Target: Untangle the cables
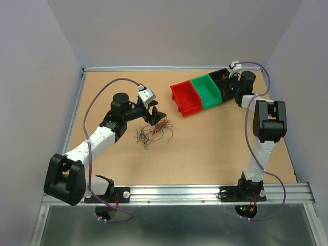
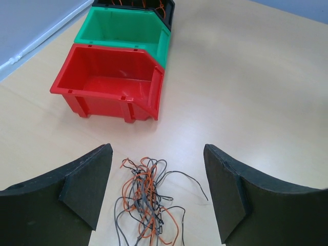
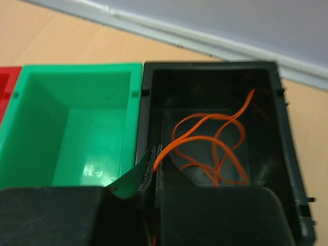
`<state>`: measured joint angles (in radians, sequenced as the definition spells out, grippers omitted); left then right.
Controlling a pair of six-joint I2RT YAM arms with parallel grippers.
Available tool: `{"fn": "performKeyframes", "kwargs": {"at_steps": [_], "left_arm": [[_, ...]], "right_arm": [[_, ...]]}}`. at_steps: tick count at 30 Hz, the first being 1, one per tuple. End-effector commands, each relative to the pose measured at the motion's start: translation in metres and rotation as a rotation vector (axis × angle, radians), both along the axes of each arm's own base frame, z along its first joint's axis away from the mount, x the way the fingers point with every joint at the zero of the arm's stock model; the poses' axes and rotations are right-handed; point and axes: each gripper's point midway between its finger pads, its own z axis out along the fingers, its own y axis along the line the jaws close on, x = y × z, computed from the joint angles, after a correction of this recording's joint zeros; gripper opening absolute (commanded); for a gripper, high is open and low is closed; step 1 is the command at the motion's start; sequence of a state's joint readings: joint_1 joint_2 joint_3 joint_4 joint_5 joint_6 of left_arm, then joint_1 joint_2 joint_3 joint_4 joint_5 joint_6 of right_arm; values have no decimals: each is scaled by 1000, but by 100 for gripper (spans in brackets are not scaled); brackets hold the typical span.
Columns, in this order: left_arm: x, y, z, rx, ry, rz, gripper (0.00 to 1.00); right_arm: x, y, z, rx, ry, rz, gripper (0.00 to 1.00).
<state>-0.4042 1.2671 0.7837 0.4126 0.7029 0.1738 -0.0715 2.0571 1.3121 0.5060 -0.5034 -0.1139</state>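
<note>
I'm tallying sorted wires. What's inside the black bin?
Looping orange cable lies inside the black bin, one end pinched in the shut right claw. The claw covers the bin's near part.

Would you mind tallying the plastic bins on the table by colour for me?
Red bin: 1
Green bin: 1
Black bin: 1
Total: 3 bins

Cables — orange, black, tangled heap on table; one orange cable looped in black bin.
</note>
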Motion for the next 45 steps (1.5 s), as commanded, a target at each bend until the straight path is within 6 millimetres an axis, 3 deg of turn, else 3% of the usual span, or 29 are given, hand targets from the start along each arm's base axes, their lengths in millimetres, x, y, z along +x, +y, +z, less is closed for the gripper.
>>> {"fn": "performKeyframes", "kwargs": {"at_steps": [1, 2, 4, 5, 6, 11, 12, 13, 19, 22, 23, 24, 27, 29, 31, 33, 36, 41, 45], "left_arm": [[0, -4, 34, -33, -89, -21, 82], [0, -4, 33, -33, -86, -24, 83], [-2, -6, 33, -30, -82, -35, 82], [-3, -6, 31, -19, -76, -40, 82], [-1, -5, 31, -14, -81, -29, 83], [5, -9, 19, 6, -46, -12, 83], [10, -9, 16, 14, -34, -4, 83], [12, -10, 14, 18, -24, -2, 82], [14, -9, 10, 32, -13, 8, 82], [15, -8, 10, 35, -20, 17, 82], [15, -7, 10, 36, -20, 21, 82], [15, -7, 11, 35, -22, 23, 82], [18, -3, 11, 43, -35, 51, 83], [18, -4, 9, 41, -32, 49, 83], [19, -4, 7, 46, -25, 56, 83], [21, -3, 5, 52, -29, 63, 83], [22, -3, 3, 60, -43, 55, 83], [25, -2, -6, 86, -74, 55, 84], [27, 1, -6, 92, -109, 59, 85]], "right_arm": [[6, 11, 1, 12, 38, 68, 1], [12, 7, 4, 24, 39, 40, 1], [19, 1, -16, 30, 117, -7, 1], [29, -2, -10, 24, 118, -20, 0], [29, -4, -33, 29, 183, -37, 1], [42, -22, -63, 46, 288, -167, 1], [45, -24, -62, 42, 323, -182, 1], [48, -28, -77, 26, 363, -216, 1], [32, -28, -118, -48, 511, -298, 1], [28, -17, -107, -21, 520, -328, 1], [23, -19, -114, -33, 537, -353, 1], [22, -9, -103, -47, 515, -368, 1], [8, 11, -96, -134, 494, -488, 3], [-8, 11, -104, -130, 525, -553, 3], [-18, 14, -98, -80, 535, -579, 5], [-37, 12, -110, -84, 577, -584, 7], [-49, 11, -104, -64, 578, -604, 10], [-54, 21, -80, 5, 537, -562, 23], [-58, 29, -44, 51, 486, -530, 36]]}}
